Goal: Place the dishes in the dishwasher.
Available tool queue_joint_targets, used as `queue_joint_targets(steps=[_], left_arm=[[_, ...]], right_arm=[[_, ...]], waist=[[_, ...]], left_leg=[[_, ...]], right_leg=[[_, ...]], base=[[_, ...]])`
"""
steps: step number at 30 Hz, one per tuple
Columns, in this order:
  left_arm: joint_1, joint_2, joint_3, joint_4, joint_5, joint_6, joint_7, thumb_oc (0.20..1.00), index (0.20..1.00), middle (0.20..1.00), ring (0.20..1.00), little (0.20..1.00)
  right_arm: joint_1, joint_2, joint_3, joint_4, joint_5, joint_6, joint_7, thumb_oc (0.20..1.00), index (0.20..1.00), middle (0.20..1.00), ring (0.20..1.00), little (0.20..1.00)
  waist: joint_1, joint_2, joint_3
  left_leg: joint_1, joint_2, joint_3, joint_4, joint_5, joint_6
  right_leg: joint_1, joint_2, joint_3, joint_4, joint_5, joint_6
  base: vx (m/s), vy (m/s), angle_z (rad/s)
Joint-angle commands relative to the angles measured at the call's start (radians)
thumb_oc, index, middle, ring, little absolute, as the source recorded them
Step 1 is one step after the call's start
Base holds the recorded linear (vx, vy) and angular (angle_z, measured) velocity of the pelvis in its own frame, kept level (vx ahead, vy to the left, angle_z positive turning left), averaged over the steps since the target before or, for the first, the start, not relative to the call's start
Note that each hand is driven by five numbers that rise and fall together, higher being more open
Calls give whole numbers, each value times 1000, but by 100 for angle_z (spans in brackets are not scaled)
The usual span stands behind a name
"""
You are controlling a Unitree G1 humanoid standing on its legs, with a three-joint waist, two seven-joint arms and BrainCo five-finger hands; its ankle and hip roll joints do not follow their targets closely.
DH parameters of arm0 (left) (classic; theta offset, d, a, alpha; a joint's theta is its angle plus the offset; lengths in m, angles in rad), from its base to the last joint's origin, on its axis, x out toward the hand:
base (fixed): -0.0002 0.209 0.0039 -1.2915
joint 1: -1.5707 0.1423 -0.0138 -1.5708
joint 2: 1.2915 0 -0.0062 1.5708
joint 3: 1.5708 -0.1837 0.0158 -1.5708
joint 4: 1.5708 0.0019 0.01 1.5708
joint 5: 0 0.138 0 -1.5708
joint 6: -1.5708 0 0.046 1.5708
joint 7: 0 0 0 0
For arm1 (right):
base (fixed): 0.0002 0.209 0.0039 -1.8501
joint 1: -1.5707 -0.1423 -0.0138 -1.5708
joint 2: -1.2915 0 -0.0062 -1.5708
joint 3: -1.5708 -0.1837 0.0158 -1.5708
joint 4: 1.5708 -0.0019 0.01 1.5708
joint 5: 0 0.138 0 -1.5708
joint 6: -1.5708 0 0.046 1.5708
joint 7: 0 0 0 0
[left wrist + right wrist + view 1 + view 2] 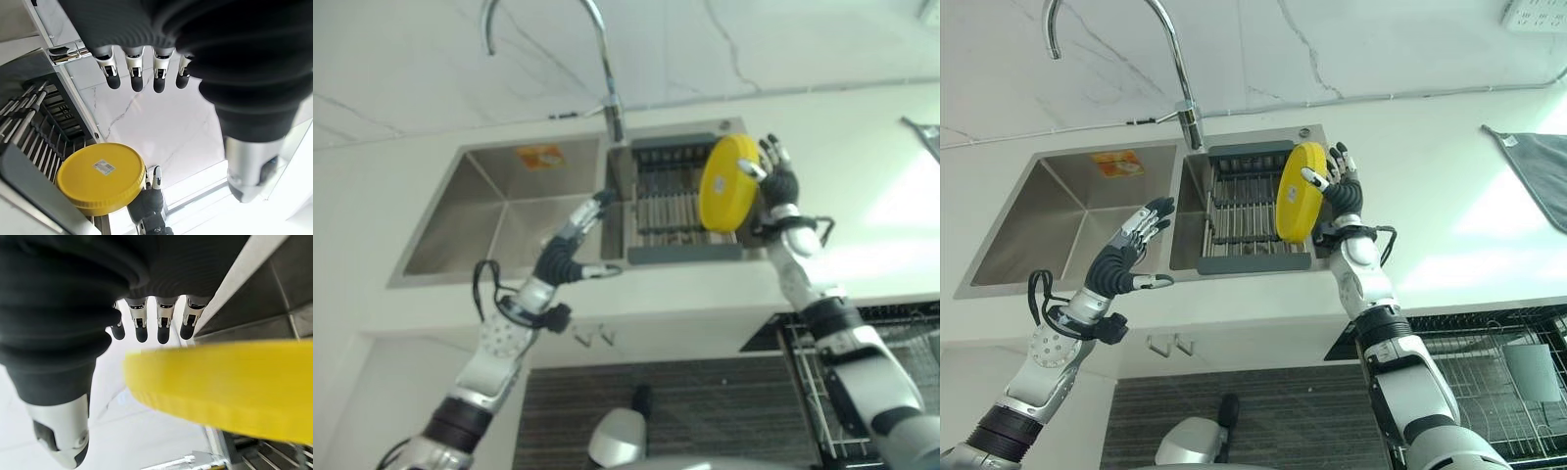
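yellow plate [1299, 192] on edge beside open right hand [1342, 188] above drying rack [1246, 220]; left hand [1126, 257] open.

Plate [1299, 192] stands on edge over rack [1246, 220] in sink [1058, 211].

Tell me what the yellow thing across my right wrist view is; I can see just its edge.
Observer: A round yellow plate, standing on edge, beside the open right hand.
Operator: What is below it?
Observer: The dish rack in the right basin of the sink. The plate is at the rack's right end.
Operator: Where is my left hand?
Observer: The left hand is open and holds nothing, near the sink's front edge by the divider.
Operator: And the dishwasher?
Observer: The dishwasher rack stands pulled out below the counter, on the robot's right.
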Motion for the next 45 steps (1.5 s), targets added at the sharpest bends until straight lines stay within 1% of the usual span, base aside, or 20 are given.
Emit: queue_joint_targets(steps=[1,9,17,22,26,27,28,29,33,35,37,43,45], left_arm=[[-47,-4,-9,-30,-21,-56,23,1000,1000,1000,1000,1000],[-48,-10,-10,-36,-16,-44,25,1000,1000,1000,1000,1000],[-49,-12,-9,-36,-23,-49,23,1000,1000,1000,1000,1000],[-57,-15,-15,-33,-24,-51,31,1000,1000,1000,1000,1000],[-59,-17,-14,-38,-26,-41,30,1000,1000,1000,1000,1000],[-58,-16,-12,-39,-28,-42,32,1000,1000,1000,1000,1000],[-58,-16,-12,-38,-28,-43,34,1000,1000,1000,1000,1000],[-59,-15,-12,-39,-29,-43,35,1000,1000,1000,1000,1000],[-64,-16,-18,-35,-31,-51,38,1000,1000,1000,1000,1000],[-65,-17,-19,-35,-31,-51,39,1000,1000,1000,1000,1000],[-68,-19,-19,-36,-35,-50,38,1000,1000,1000,1000,1000],[-71,-25,-20,-30,-59,-45,36,1000,1000,1000,1000,1000],[-70,-30,-23,-29,-61,-42,39,1000,1000,1000,1000,1000]], right_arm=[[-61,-24,32,-38,-12,-31,7,1000,1000,1000,1000,1000],[-53,-4,35,-31,-7,-17,-16,1000,1000,1000,1000,1000],[-44,6,41,-18,-23,-3,-10,1000,1000,1000,1000,1000],[-53,10,51,-1,-51,13,-20,1000,1000,1000,1000,1000],[-58,9,58,17,-94,26,-33,1000,1000,1000,1000,1000],[-61,5,63,18,-113,37,-35,865,865,865,865,865],[-62,3,65,16,-125,44,-40,410,410,410,410,410],[-64,1,68,16,-142,50,-47,200,200,200,200,200],[-80,-14,83,39,-192,61,-71,200,200,200,200,200],[-82,-15,83,42,-189,61,-72,200,200,200,200,200],[-86,-13,81,45,-147,57,-64,200,200,200,200,200],[-89,-2,77,47,-125,42,-42,200,200,200,200,200],[-88,5,78,40,-119,25,-50,200,200,200,200,200]], waist=[[9,23,-28],[8,25,-25],[5,31,-11],[4,35,-6],[7,38,0],[7,39,2],[7,39,4],[7,39,6],[11,41,16],[11,42,17],[12,43,20],[10,44,23],[8,43,24]], left_leg=[[30,19,51,23,-105,-5],[29,20,56,26,-106,-4],[22,17,52,28,-106,-3],[16,15,54,31,-107,-2],[13,12,52,34,-107,-1],[10,12,51,35,-107,0],[8,11,51,36,-108,0],[7,11,50,37,-108,1],[0,10,44,38,-107,1],[-1,10,44,38,-107,1],[-5,9,43,39,-107,1],[-4,12,55,46,-110,0],[-3,14,59,49,-112,1]], right_leg=[[-118,-24,30,177,-55,-59],[-120,-30,27,186,-56,-60],[-133,-38,30,194,-52,-58],[-138,-45,29,200,-51,-57],[-142,-50,27,206,-50,-59],[-145,-53,27,209,-50,-59],[-148,-54,27,211,-50,-58],[-150,-55,27,213,-50,-58],[-157,-60,26,220,-48,-57],[-158,-60,26,220,-48,-57],[-162,-62,25,222,-47,-57],[-163,-67,18,225,-44,-58],[-164,-67,19,224,-44,-59]], base=[[0,0,0],[0,0,0],[0,0,0],[0,0,0],[0,0,0],[0,0,0],[0,0,0],[0,0,0],[-8,1,1],[0,0,0],[-21,6,0],[0,0,0],[0,0,0]])
